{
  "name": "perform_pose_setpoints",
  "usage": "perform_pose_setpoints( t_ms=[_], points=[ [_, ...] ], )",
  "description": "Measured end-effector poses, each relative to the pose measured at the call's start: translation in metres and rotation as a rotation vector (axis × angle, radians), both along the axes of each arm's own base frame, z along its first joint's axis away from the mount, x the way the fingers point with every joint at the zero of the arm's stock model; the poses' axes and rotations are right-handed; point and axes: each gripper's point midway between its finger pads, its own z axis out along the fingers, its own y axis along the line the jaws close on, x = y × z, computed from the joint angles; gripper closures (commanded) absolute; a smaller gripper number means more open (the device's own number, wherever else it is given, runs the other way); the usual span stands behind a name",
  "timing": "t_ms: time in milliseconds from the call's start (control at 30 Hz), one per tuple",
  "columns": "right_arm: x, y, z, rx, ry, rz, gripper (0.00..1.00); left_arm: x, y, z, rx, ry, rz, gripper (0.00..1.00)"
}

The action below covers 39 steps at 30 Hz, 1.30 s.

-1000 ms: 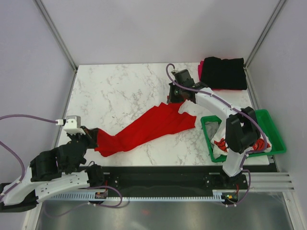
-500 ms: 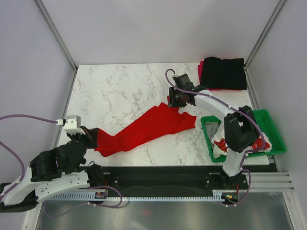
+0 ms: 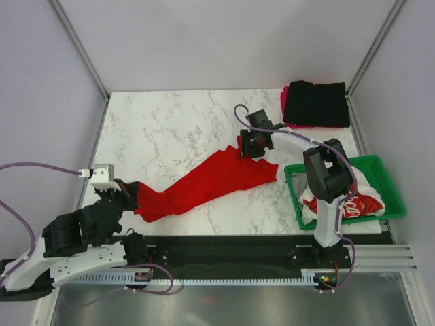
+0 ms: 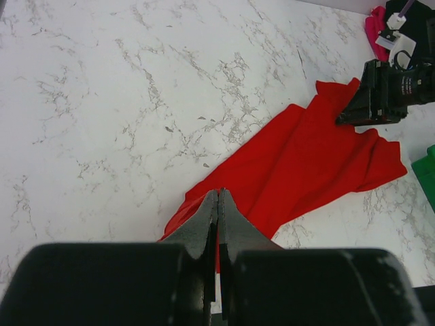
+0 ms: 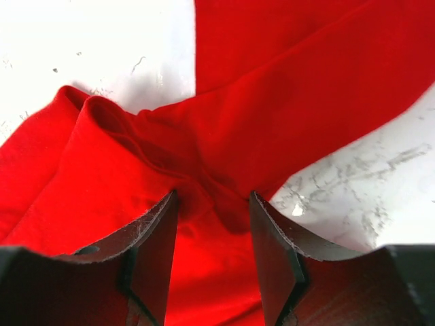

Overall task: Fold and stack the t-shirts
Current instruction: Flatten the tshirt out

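Red t-shirt (image 3: 211, 185) laid on worktop (image 3: 156, 129).
Pinched at 7 o'clock by the left fingers (image 4: 204, 221); right fingers (image 5: 153, 265) spread astride a fold at 1 o'clock.

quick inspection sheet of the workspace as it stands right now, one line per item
surface: white marble table, flat
job's things: red t-shirt stretched diagonally, unfolded; black t-shirt folded on magenta t-shirt, far right corner
clutter: green crate at right edge, holding a printed white t-shirt
pincers: left pincer shut on the red t-shirt's near end; right pincer open, astride a fold at its far end
cables: purple cables run along both arms
surroundings: plain walls, metal frame posts
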Motion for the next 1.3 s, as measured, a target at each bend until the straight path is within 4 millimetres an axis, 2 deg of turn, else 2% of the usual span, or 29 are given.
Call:
perform_pose_setpoints(
  t_ms=[567, 900, 1300],
  points=[
    [0.005, 0.012, 0.003, 0.049, -0.017, 0.025, 0.48, 0.001, -0.003, -0.001, 0.011, 0.007, -0.005, 0.98],
    [0.009, 0.019, 0.012, 0.064, -0.038, 0.035, 0.55, 0.001, -0.004, -0.001, 0.011, 0.006, -0.006, 0.98],
    [0.008, 0.017, 0.009, 0.056, -0.037, 0.033, 0.54, 0.001, -0.004, -0.001, 0.012, 0.007, -0.006, 0.98]
  ],
)
